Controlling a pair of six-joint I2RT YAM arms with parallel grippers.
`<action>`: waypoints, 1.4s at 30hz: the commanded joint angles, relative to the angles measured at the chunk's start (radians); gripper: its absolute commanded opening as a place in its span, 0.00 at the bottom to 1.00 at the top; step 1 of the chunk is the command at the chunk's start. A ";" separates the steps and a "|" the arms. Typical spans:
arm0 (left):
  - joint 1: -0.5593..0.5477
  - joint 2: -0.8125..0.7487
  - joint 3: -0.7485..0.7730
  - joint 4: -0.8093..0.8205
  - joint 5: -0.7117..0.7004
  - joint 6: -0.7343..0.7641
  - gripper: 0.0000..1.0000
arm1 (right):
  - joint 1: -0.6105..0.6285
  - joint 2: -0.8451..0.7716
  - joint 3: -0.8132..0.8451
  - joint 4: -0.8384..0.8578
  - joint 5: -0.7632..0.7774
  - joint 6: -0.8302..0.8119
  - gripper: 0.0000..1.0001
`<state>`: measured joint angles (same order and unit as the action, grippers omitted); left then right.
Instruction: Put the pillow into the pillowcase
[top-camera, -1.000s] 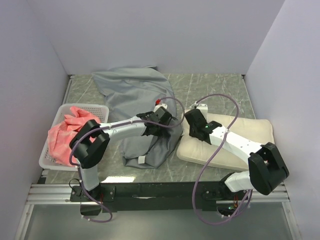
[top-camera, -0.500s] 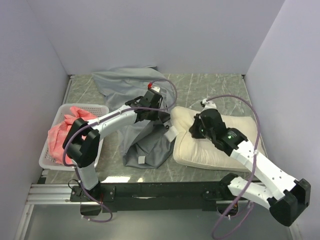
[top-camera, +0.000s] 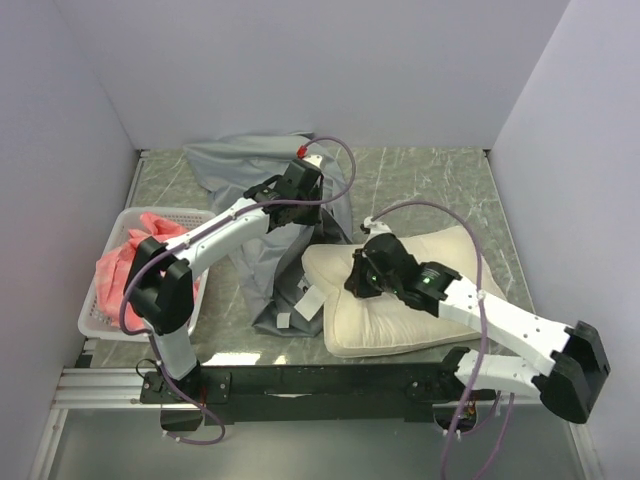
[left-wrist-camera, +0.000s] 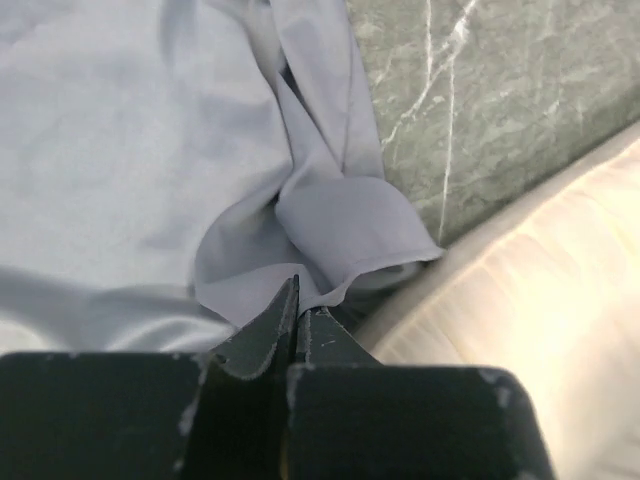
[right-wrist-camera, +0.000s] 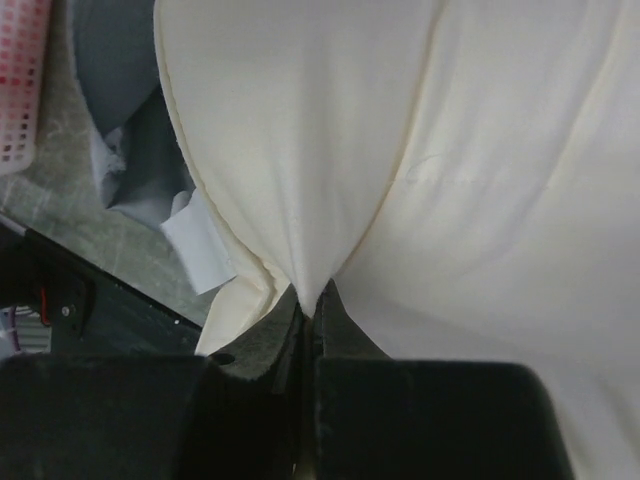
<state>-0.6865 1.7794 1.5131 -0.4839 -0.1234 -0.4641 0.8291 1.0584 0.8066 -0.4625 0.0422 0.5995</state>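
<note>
The grey pillowcase (top-camera: 250, 205) lies crumpled at the back left, and its near end reaches down toward the table's front. My left gripper (top-camera: 320, 205) is shut on a fold of the pillowcase's (left-wrist-camera: 130, 150) edge, pinched right at the left gripper's (left-wrist-camera: 298, 300) tips. The cream pillow (top-camera: 430, 300) lies right of it, with its left corner lapping the grey cloth. Near that corner my right gripper (top-camera: 358, 280) is shut on a pinch of the pillow's (right-wrist-camera: 400, 130) cover. The cover bunches into the right gripper's (right-wrist-camera: 312, 295) tips. A white tag (right-wrist-camera: 200, 250) hangs at the pillow's edge.
A white lattice basket (top-camera: 100, 322) holding a pink-red cloth (top-camera: 135, 270) stands at the left wall. Green marbled table (top-camera: 430, 180) shows behind the pillow. Walls close in on the left, back and right. The black front rail (top-camera: 320, 385) runs under the arms.
Both grippers have shut. The left one took the pillowcase's edge and drew it toward the back. The right one took the pillow and dragged it left and nearer, onto the grey cloth.
</note>
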 joint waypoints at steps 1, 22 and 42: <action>0.005 -0.104 -0.008 0.005 0.054 0.007 0.01 | -0.019 0.081 0.055 0.105 0.042 0.031 0.00; -0.157 -0.265 -0.133 0.045 0.200 -0.002 0.04 | -0.343 0.359 0.229 0.242 0.028 0.187 0.00; -0.199 -0.118 0.007 0.159 0.278 -0.251 0.19 | -0.343 0.298 0.071 0.505 0.157 0.398 0.05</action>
<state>-0.8787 1.6344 1.4815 -0.3664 0.1356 -0.6601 0.4866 1.3834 0.8280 -0.0605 0.1978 1.0084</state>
